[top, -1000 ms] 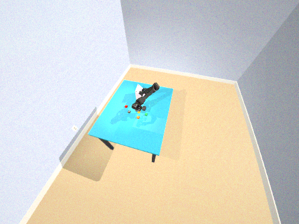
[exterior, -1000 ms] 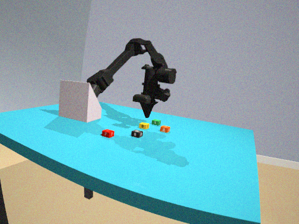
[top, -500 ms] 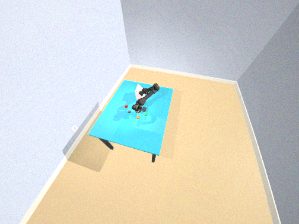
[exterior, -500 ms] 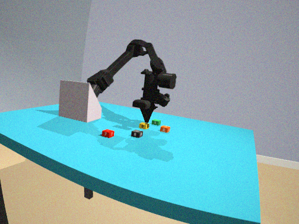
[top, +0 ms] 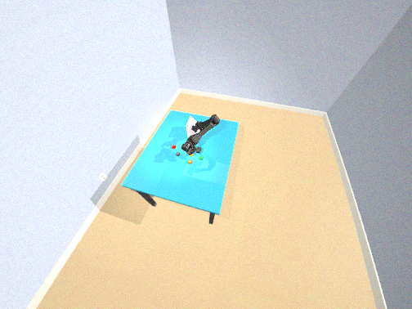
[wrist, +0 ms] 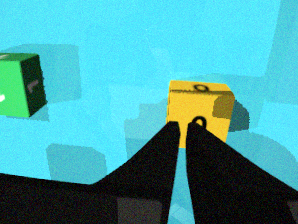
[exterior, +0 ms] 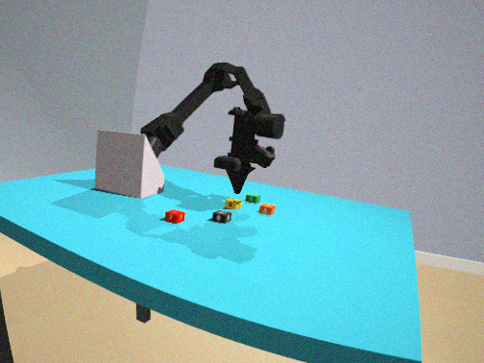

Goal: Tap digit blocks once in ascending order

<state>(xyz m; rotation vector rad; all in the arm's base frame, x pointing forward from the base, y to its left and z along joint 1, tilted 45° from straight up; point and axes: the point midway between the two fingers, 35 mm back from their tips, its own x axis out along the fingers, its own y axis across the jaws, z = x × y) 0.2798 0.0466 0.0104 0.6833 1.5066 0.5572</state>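
Observation:
My gripper (exterior: 237, 192) (wrist: 181, 131) is shut with nothing between its tips, a little above the yellow block. The yellow block (exterior: 233, 204) (wrist: 196, 102) shows a 0. The green block (top: 201, 158) (exterior: 253, 198) (wrist: 15, 87) shows a 1 and lies to its left in the wrist view. The orange block (top: 190, 162) (exterior: 267, 208), the dark block (top: 177, 154) (exterior: 222, 216) and the red block (top: 173, 146) (exterior: 175, 216) stand apart on the table. The red one seems to show a 7; the digits on the orange and dark blocks are too small to read surely.
The blue table (top: 176, 180) (exterior: 336, 269) carries a pale wedge-shaped object (exterior: 118, 163) at its far end. The arm reaches over the blocks from its own base. Shadows of the arm fall across the table around the blocks.

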